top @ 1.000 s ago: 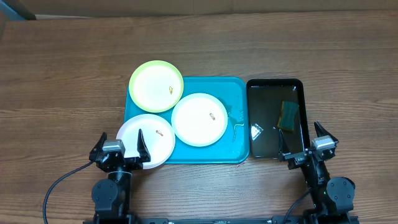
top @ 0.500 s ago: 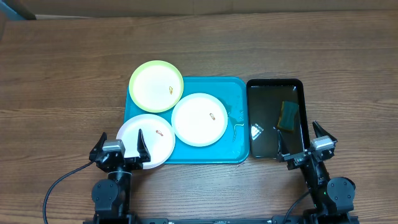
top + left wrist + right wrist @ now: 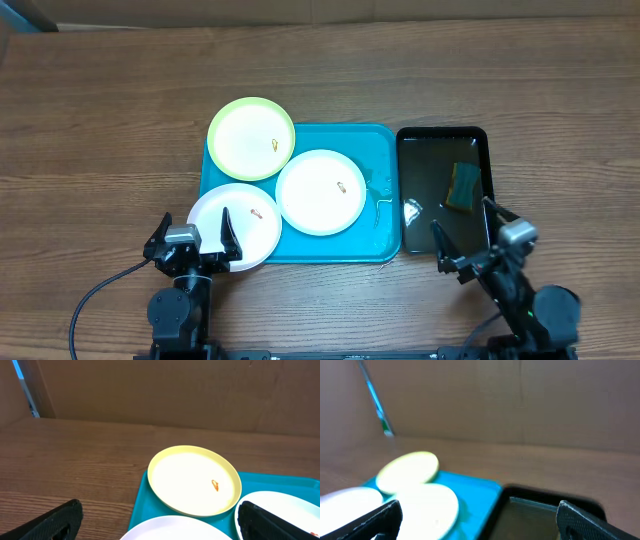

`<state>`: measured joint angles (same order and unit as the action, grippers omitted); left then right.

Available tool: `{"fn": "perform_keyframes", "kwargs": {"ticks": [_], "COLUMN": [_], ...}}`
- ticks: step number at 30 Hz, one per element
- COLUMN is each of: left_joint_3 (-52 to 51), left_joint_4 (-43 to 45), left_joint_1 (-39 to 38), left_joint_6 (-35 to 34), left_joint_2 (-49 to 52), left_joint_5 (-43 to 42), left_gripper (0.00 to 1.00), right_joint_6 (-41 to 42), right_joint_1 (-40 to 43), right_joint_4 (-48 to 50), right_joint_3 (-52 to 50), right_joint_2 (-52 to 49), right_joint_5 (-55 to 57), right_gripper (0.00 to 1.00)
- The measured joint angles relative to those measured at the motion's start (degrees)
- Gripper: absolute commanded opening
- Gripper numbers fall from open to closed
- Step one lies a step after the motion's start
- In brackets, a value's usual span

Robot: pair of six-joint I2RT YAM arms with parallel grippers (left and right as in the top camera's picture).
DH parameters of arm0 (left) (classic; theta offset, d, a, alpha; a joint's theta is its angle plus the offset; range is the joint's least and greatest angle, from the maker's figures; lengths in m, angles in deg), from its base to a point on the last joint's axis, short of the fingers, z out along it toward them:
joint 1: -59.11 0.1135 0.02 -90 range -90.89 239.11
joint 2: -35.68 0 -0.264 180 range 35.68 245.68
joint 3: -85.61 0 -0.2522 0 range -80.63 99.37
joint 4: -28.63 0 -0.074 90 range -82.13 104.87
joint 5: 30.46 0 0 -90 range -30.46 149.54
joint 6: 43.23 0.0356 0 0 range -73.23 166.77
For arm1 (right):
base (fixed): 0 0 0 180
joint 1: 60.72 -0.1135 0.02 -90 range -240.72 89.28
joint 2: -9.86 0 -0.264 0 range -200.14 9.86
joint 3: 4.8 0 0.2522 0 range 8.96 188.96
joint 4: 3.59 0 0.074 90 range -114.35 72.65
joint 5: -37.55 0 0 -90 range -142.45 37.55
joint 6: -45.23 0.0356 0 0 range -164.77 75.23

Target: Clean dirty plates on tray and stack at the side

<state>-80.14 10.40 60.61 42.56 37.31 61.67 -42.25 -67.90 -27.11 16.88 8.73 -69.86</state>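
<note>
Three round, shallow, glossy plastic plates (image 3: 320,191) are lying on the turquoise-blue round-cornered plastic tray (image 3: 375,140): two white, and one pale yellow-green plate (image 3: 251,138) overhanging its far-left corner, each bearing an orange speck. The left gripper (image 3: 192,222) and right gripper (image 3: 462,216) are gaping wide, gripping nothing. A green-yellow sponge (image 3: 463,186) is lying in the glistening black rectangular tray (image 3: 443,135).

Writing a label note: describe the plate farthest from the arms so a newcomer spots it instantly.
Find the blue tray mid-table. The far plate overhangs its far left corner. It alone is yellow-green with a lime rim; the middle plate and near plate are white.
</note>
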Motion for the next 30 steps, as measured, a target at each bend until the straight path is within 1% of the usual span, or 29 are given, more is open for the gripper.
{"fn": "perform_keyframes", "kwargs": {"ticks": [4, 7, 8, 12, 14, 16, 17, 21, 23, 26, 29, 30], "left_joint_3": [0.00, 0.00, -0.02, -0.02, 0.00, -0.02, -0.02, -0.02, -0.02, -0.02, 0.22, 0.72], "left_joint_4": [0.00, 0.02, 0.00, 0.02, 0.00, 0.02, 0.02, 0.00, 0.42, 3.50, 5.97, 4.90], "left_joint_1": [0.00, 0.00, 0.00, 0.00, 0.00, 0.00, 0.00, 0.00, 0.00, 0.00, 0.00, 0.00], "left_joint_6": [0.00, 0.00, 0.00, 0.00, 0.00, 0.00, -0.02, -0.02, 0.00, -0.07, -1.60, -2.54], "left_joint_2": [0.00, 0.00, 0.00, 0.00, 0.00, 0.00, 0.02, 0.02, 0.04, 0.04, 0.04, 0.04], "left_joint_5": [-0.13, -0.15, -0.17, -0.17, -0.17, -0.17, -0.20, -0.68, -1.16, -3.41, -8.11, -9.42], "left_gripper": [1.00, 1.00, 1.00, 1.00, 1.00, 1.00, 1.00, 1.00, 1.00, 1.00, 1.00, 1.00], "right_joint_6": [0.66, 0.37, 0.28, -0.37, -1.01, -1.31, -1.36, -1.68, -1.40, -0.61, -0.07, 0.20], "right_joint_1": [0.02, 0.02, 0.02, 0.00, 0.02, 0.00, 0.02, 0.02, 0.02, 0.00, 0.02, 0.02], "right_joint_4": [-7.41, -17.38, -21.07, -33.14, -40.76, -44.78, -48.89, -53.27, -53.88, -55.98, -55.87, -55.82], "right_joint_3": [14.53, 28.30, 33.59, 48.04, 55.19, 60.17, 63.39, 69.24, 69.77, 69.75, 69.75, 69.77], "right_joint_2": [-3.17, -9.31, -12.68, -25.00, -32.48, -39.12, -43.34, -55.12, -59.28, -64.67, -69.00, -70.05], "right_joint_5": [0.13, 0.35, 0.35, 0.33, 0.35, 0.31, -0.02, -4.59, -7.23, -10.16, -11.23, -11.13], "right_gripper": [1.00, 1.00, 1.00, 1.00, 1.00, 1.00, 1.00, 1.00, 1.00, 1.00, 0.88, 0.87]}}
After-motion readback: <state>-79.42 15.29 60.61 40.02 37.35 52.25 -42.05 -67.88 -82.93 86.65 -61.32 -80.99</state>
